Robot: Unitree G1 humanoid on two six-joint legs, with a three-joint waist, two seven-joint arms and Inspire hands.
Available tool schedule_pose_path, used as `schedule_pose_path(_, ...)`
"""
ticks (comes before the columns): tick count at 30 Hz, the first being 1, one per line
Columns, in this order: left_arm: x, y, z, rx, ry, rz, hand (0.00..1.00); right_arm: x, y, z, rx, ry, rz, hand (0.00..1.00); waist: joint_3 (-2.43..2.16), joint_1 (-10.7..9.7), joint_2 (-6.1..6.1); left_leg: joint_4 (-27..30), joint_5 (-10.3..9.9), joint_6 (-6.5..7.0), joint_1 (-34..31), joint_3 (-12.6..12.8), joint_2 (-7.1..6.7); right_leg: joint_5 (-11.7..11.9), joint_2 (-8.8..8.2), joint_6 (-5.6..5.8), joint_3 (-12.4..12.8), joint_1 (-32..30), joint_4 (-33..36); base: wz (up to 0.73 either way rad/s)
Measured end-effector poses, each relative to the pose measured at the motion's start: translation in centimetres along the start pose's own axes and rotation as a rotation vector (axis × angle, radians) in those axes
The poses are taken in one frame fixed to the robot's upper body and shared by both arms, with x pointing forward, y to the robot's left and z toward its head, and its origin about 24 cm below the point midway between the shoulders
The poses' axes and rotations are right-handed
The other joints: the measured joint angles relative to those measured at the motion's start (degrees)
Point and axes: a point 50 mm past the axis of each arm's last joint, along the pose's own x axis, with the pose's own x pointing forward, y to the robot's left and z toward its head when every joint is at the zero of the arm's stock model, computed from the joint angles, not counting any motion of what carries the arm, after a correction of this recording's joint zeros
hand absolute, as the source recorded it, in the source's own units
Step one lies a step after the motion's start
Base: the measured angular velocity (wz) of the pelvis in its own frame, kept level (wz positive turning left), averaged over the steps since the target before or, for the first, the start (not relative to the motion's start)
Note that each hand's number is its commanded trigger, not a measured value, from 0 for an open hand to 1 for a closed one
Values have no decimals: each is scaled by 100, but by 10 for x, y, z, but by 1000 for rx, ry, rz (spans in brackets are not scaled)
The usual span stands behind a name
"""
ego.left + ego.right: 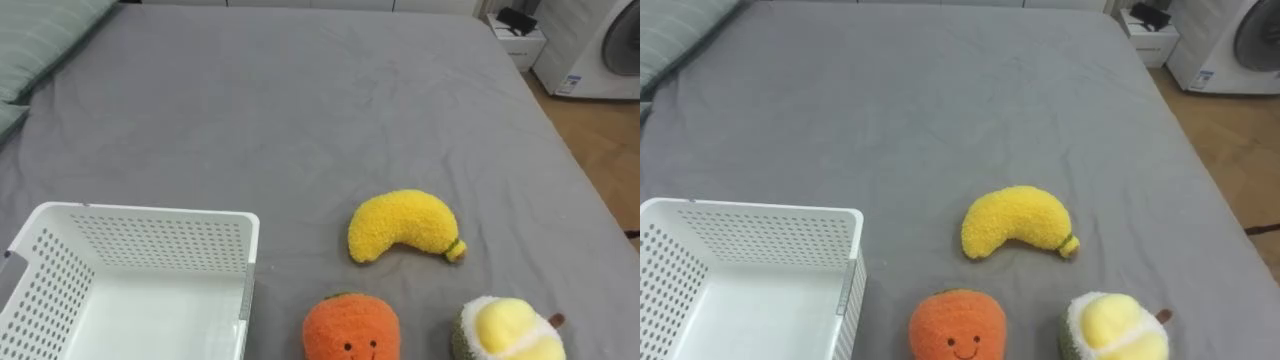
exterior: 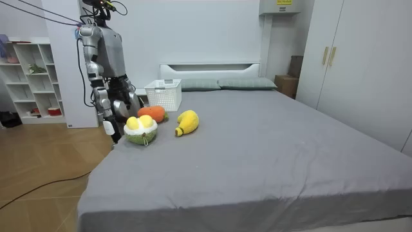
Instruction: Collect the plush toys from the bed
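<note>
Three toys [image 1: 403, 226] near right hand [image 2: 108, 124]

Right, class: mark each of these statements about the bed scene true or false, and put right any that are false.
1. The part of the white basket that shows holds no toy. True.
2. The yellow banana toy lies inside the basket. False: it lies on the grey sheet, to the right of the basket.
3. The orange toy lies nearer the robot than the banana toy. True.
4. The green and yellow toy sits on top of the orange toy. False: it lies on the sheet, to the right of the orange toy, with a gap between them.
</note>
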Motion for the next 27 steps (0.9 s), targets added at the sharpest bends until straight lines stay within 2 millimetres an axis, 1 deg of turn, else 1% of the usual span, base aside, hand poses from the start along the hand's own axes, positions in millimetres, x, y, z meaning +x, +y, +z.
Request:
schedule_pose_path(4, 0, 0, 0, 1, 1, 1, 0, 0, 0, 0, -1, 1, -1, 0, 3, -26, -6, 0, 0, 0, 1, 4, 0, 0, 0, 0, -3, -1, -1, 0)
schedule_pose_path(6, 0, 0, -1, 2, 5, 3, 0, 0, 0, 0, -7, 1, 1, 0, -5, -85, 12, -1, 0, 0, 0, 5, 0, 0, 0, 0, -1, -6, -2, 0)
schedule_pose_path(7, 0, 0, -2, 5, 5, 4, 0, 0, 0, 0, -12, 0, 2, 0, -3, -90, 9, -2, 0, 0, -1, 7, 0, 0, 0, 0, 1, -11, -1, 0)
schedule_pose_path(11, 0, 1, -2, 10, 5, 13, 0, 0, 1, 2, -21, -3, 6, 0, -24, -88, 36, -9, 0, 0, -5, -2, 0, 0, 0, 0, -20, -26, -6, 0)
schedule_pose_path(13, 0, 1, -2, 11, 5, 13, 0, 0, 1, 3, -15, -5, 8, 0, -26, -86, 39, -9, 1, 1, 0, 1, -2, 1, -1, 0, -19, -23, -3, 0)
schedule_pose_path(24, 0, 1, -4, 20, 24, 15, 0, 0, -4, -2, 9, 8, -16, 0, -24, -86, 39, -21, 1, 1, 22, -8, -2, 1, 5, 0, 23, -7, -5, 0)
schedule_pose_path(27, 0, 1, -5, 20, 27, 15, 0, -1, -5, -2, 25, 5, -20, 0, -23, -103, 36, -24, 1, 1, 12, -4, -1, 1, 3, 0, -24, -6, -9, 0)
